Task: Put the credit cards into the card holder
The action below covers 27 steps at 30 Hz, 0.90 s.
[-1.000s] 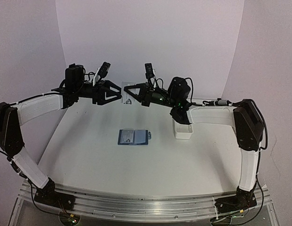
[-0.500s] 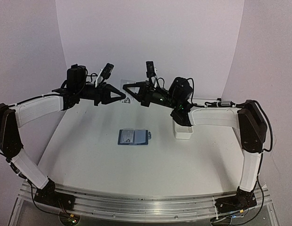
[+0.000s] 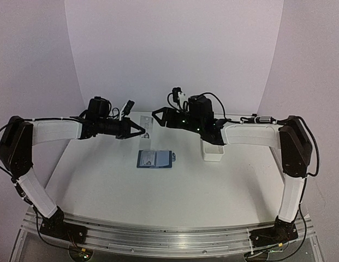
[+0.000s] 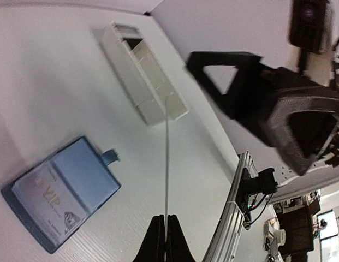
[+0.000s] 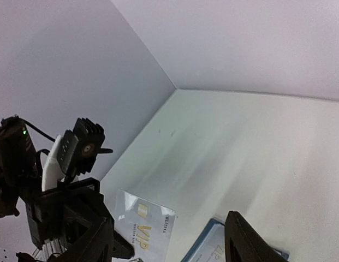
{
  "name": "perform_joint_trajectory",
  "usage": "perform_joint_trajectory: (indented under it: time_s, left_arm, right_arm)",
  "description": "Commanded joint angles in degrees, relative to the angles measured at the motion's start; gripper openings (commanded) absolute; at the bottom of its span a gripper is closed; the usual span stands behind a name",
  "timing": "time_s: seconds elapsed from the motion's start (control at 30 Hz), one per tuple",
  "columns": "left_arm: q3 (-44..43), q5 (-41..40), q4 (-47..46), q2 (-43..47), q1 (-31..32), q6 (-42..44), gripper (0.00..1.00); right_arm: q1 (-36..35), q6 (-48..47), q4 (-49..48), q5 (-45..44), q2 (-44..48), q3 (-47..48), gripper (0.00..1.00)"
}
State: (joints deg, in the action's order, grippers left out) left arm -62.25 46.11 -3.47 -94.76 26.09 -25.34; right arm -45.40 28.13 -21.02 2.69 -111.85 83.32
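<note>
The left gripper [image 3: 137, 130] is clamped on a thin, pale plastic credit card [image 3: 148, 129] that juts from its fingertips. Below it on the white table [image 3: 103, 180] lies the open dark-blue folding card holder [image 3: 154, 159] with a card inside. The right gripper [image 3: 158, 117] hovers near the held card with its jaws apart. A long white rectangular tray [image 3: 213, 149] sits under that arm.
</note>
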Motion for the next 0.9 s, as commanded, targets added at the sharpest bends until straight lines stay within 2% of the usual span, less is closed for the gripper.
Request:
perform_joint_trajectory:
  time_s: [0.0,0.13,0.23,0.33,0.5,0.63,0.87]
  left_arm:
    - [-0.3,-6.3,-3.0,-6.5,0.1,-3.6,0.0]
    - [-2.7,-7.6,-4.0,-12.5,0.9,-3.8,0.0]
    - [-4.1,-7.9,-5.3,-15.6,1.3,-4.6,0.0]
    - [-4.4,-7.9,-5.8,-18.1,1.4,-5.9,0.0]
    - [-4.2,-7.1,-8.2,-20.4,1.9,-7.6,0.0]
    - [-5.9,-7.4,-9.3,-22.2,2.5,-8.2,0.0]
    - [-6.1,-11.6,-8.4,-24.1,2.8,-8.0,0.0]
  right_arm:
    - [0.9,13.0,12.4,-3.1,-4.5,2.3,0.6]
    - [1.1,15.4,17.9,-3.1,-9.8,4.6,0.5]
    - [1.1,12.7,24.2,-5.2,-13.9,9.9,0.42]
    - [1.1,9.2,28.4,-7.7,-16.0,12.3,0.39]
    - [1.1,7.9,29.0,-7.9,-18.0,12.0,0.32]
    - [1.1,8.8,29.0,-6.2,-20.0,12.5,0.31]
    - [1.1,10.5,28.9,-6.4,-20.7,10.7,0.27]
